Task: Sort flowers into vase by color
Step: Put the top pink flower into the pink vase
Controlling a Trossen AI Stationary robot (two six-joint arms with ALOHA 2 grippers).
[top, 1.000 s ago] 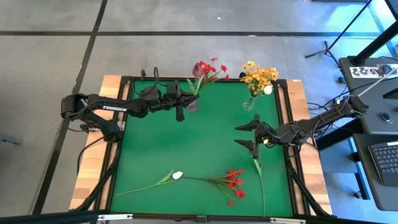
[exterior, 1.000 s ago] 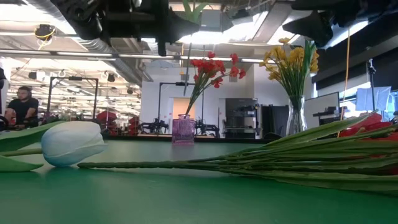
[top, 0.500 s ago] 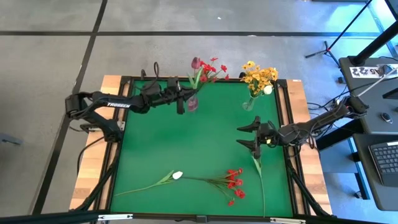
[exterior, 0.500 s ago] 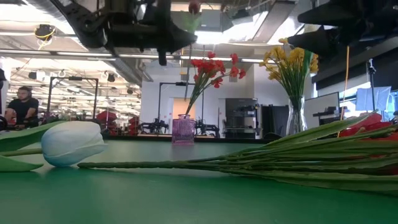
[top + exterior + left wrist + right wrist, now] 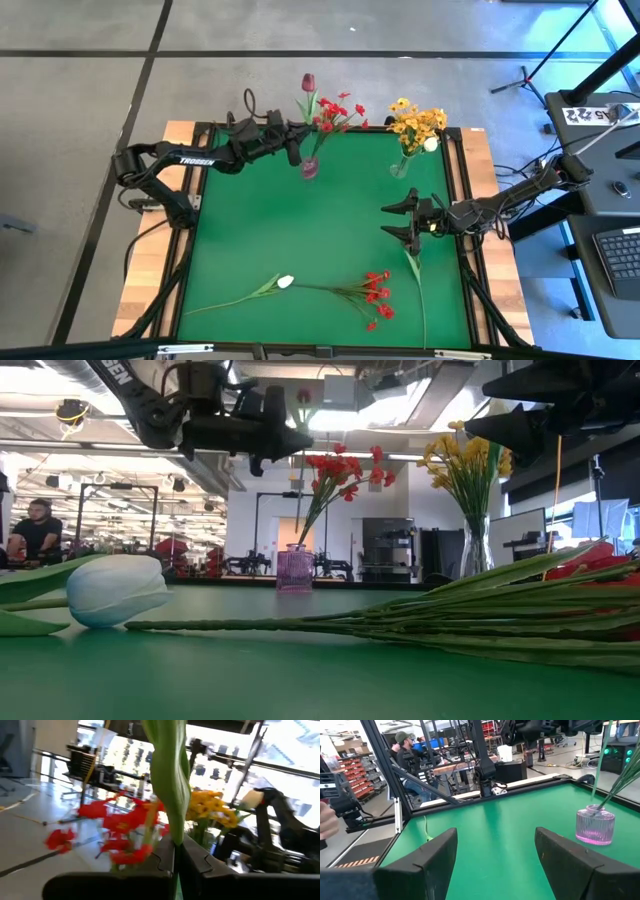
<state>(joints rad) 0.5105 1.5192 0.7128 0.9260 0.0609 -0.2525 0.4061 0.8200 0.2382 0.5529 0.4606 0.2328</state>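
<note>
At table's far edge, left claw (image 5: pixel 293 152) grips dark tulip (image 5: pixel 308 82).

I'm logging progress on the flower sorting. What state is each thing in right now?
Left gripper: shut on dark tulip, near the pink vase.
Right gripper: open, empty, over the mat.
Pink vase: upright, holds red sprays.
Clear vase: upright, holds yellow sprays.
White tulip: lying on mat.
Loose red spray: lying on mat.
Green stem: lying on mat.
</note>
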